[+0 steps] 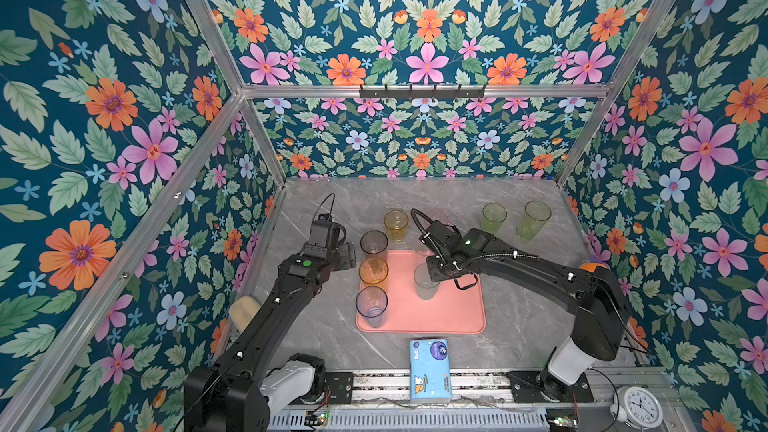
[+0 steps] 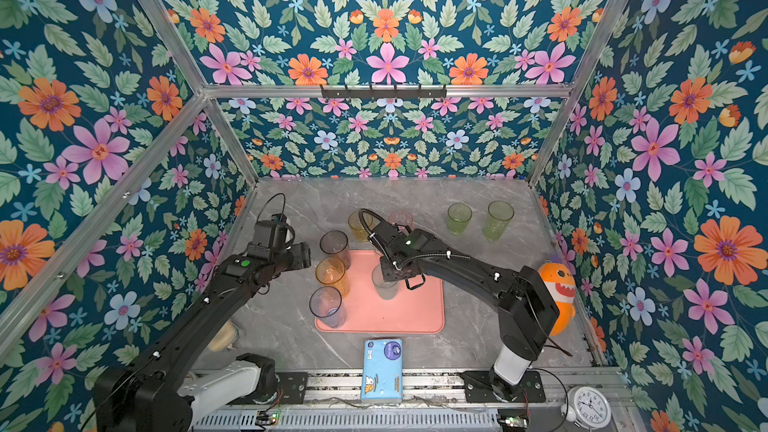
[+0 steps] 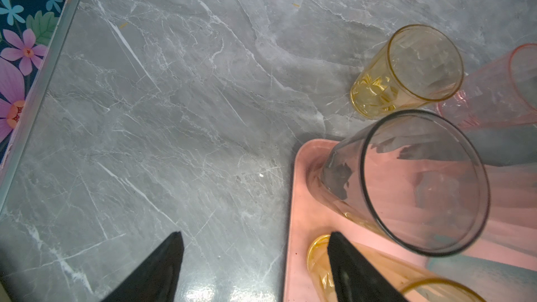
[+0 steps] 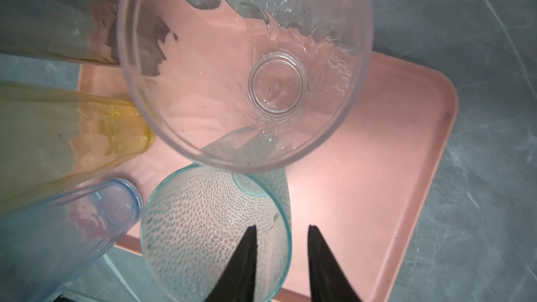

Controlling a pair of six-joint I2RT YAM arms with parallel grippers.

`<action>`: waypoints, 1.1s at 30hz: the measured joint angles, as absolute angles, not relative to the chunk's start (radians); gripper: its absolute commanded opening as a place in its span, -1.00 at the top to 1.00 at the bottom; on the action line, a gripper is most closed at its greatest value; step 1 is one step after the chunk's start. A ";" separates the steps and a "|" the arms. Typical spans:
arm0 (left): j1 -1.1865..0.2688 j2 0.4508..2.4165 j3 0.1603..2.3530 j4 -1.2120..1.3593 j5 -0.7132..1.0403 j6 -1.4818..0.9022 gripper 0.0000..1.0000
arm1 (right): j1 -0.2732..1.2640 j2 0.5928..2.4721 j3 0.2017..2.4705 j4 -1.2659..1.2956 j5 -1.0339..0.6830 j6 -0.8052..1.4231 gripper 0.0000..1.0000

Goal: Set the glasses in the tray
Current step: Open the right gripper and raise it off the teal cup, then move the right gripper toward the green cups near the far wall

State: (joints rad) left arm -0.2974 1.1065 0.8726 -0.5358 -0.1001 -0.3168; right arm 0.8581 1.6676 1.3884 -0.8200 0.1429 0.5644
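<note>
Flat salmon-pink rectangular tray [image 1: 453, 309] lies on the grey marble-patterned tabletop [image 1: 519, 317]. Five tumblers stand upright on it.

- Along the tray's left edge, in a row: tall smoky-grey transparent tumbler [image 1: 374, 245] at the far corner, tall amber transparent tumbler [image 1: 373, 272] mid-edge, tall blue-grey transparent tumbler [image 1: 371, 305] at the near corner.
- Near the tray's middle: teal dimpled transparent tumbler [image 4: 203, 228].
- Just beyond it, by the tray's far edge: clear transparent tumbler [image 4: 247, 68], mostly hidden under the right arm in both top views.

Four tumblers stand off the tray.

- Short yellow transparent tumbler [image 1: 395, 224] just past the tray's far left corner.
- Pink transparent tumbler [image 1: 437, 216] past the far edge.
- Short green transparent tumbler [image 1: 493, 218] and tall green transparent tumbler [image 1: 533, 220], both well beyond the tray's far right corner.

Right gripper [image 4: 282, 226] hangs over the tray's middle at the teal tumbler. Its jaws are parted, one finger inside the rim and one outside. Neither is seen pressing the wall.

Left gripper [image 3: 255, 233] hangs just off the tray's left edge, over bare tabletop. Its jaws are spread wide with nothing between them.

Small blue tissue pack [image 1: 430, 367] lies just off the tray's near edge.
</note>
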 measured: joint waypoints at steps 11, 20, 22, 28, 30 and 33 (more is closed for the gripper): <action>-0.297 1.102 0.873 -0.536 -0.100 -0.317 -0.62 | 0.858 1.528 1.414 -0.873 0.220 0.540 0.14; -0.297 1.101 0.873 -0.536 -0.100 -0.317 -0.62 | 0.783 1.435 1.406 -0.878 0.334 0.510 0.06; -0.297 1.101 0.873 -0.536 -0.100 -0.317 -0.62 | 0.745 1.411 1.395 -0.870 0.343 0.493 0.05; -0.297 1.102 0.873 -0.535 -0.099 -0.317 -0.62 | 0.585 1.341 1.368 -0.810 0.343 0.465 -0.15; -0.297 1.102 0.873 -0.535 -0.096 -0.317 -0.62 | 0.517 1.328 1.361 -0.785 0.343 0.464 -0.18; -0.297 1.102 0.872 -0.535 -0.096 -0.317 -0.62 | 0.405 1.319 1.358 -0.751 0.332 0.460 -0.23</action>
State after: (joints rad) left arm -0.2974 1.1023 0.8722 -0.5354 -0.0959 -0.3172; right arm 0.4049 1.3193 1.3579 -0.7506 0.3321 0.4603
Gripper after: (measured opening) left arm 0.810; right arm 0.604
